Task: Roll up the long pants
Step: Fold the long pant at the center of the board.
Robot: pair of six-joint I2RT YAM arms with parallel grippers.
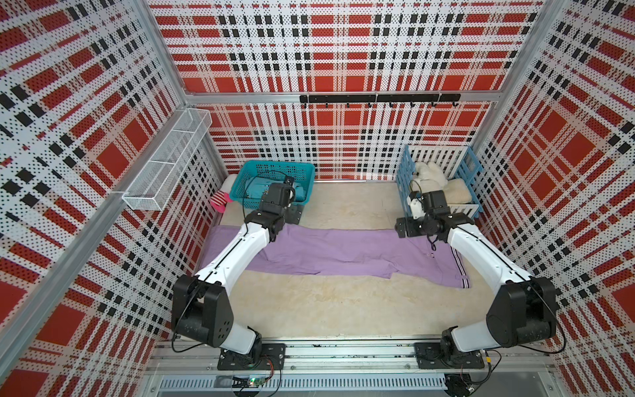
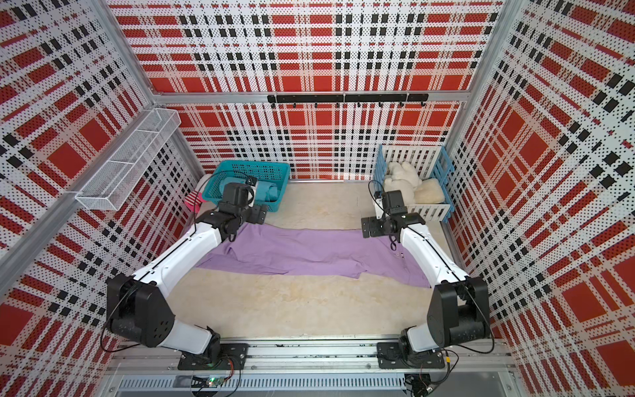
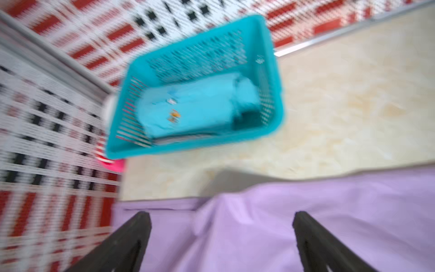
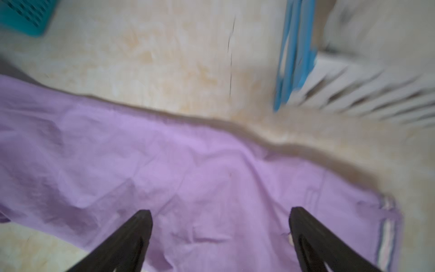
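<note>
Front edge: metal rail (image 1: 343,354) bearing both arm bases. Next: beige table (image 1: 343,306), bare across its near half. Mid-table: long pants (image 1: 343,252) (image 2: 309,251), lilac, thin, unrolled, lying flat and crosswise with a few creases; leg ends toward the left arm's side, dark-and-white striped waistband (image 1: 462,271) toward the right arm's side. Over the far edge of the leg end: left gripper (image 1: 294,212), jaws wide apart and clamped on nothing; in the blurred left wrist view, lilac cloth (image 3: 306,223) showing below and between its dark fingers (image 3: 131,235). Over the far edge near the waist end: right gripper (image 1: 403,229), jaws likewise wide apart and empty; in the blurred right wrist view, pants (image 4: 164,164) and striped band (image 4: 386,226) lying beneath. Contact between fingers and cloth: none for either. Far left corner: teal basket (image 1: 278,165) containing a teal-blue rolled garment (image 3: 193,106) with a small print; pink striped item (image 1: 220,201) just beside it, by the wall. Far right corner: blue-and-white slatted crate (image 1: 441,156) holding cream fluffy items (image 1: 429,175). Left wall: white wire shelf (image 1: 168,161). Back wall: black hook rail (image 1: 378,98) on red, black and white plaid panelling
</note>
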